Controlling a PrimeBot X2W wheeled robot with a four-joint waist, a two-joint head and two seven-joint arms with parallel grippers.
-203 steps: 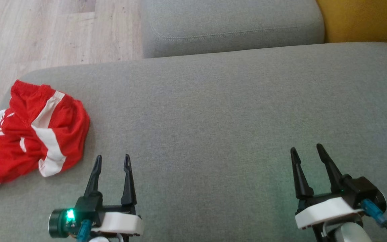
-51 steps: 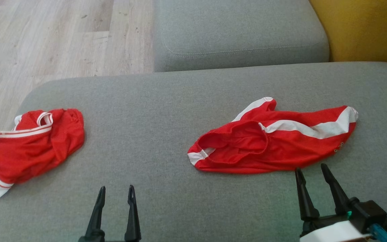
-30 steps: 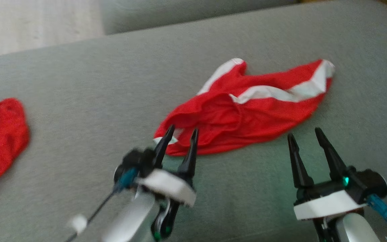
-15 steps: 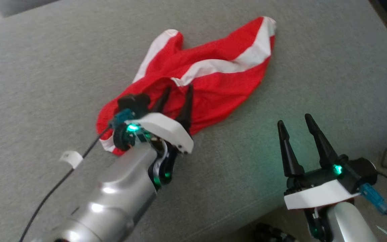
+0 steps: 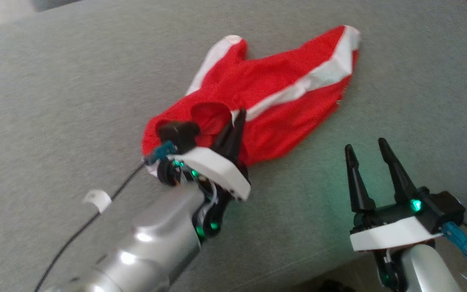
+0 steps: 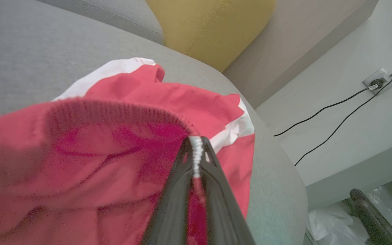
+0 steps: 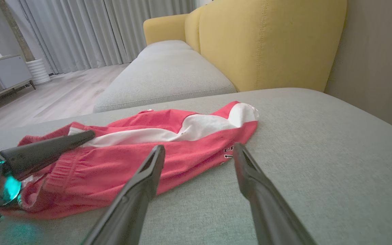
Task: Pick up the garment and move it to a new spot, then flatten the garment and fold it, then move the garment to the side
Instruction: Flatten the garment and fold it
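Red shorts with white side stripes (image 5: pixel 282 97) lie rumpled on the grey sofa cushion (image 5: pixel 75 81). My left gripper (image 5: pixel 237 117) is shut on the shorts' waistband; in the left wrist view the two fingertips (image 6: pixel 196 143) pinch the ribbed red and white edge of the shorts (image 6: pixel 114 143). My right gripper (image 5: pixel 365 148) stands open, empty, just right of and nearer than the shorts. In the right wrist view its fingers (image 7: pixel 155 163) frame the shorts' (image 7: pixel 168 136) hem, with the left gripper's finger (image 7: pixel 46 149) at the far left.
The cushion's near right edge (image 5: pixel 298 275) drops to the floor beside my right arm. A yellow sofa back (image 7: pixel 267 41) and a second grey cushion (image 7: pixel 168 75) lie beyond. Black cables (image 6: pixel 335 115) run to a wall socket (image 6: pixel 379 81).
The left gripper, open over the shorts half a second ago, has shut on the waistband. The head camera has shifted slightly; the right gripper stays open in the same place.
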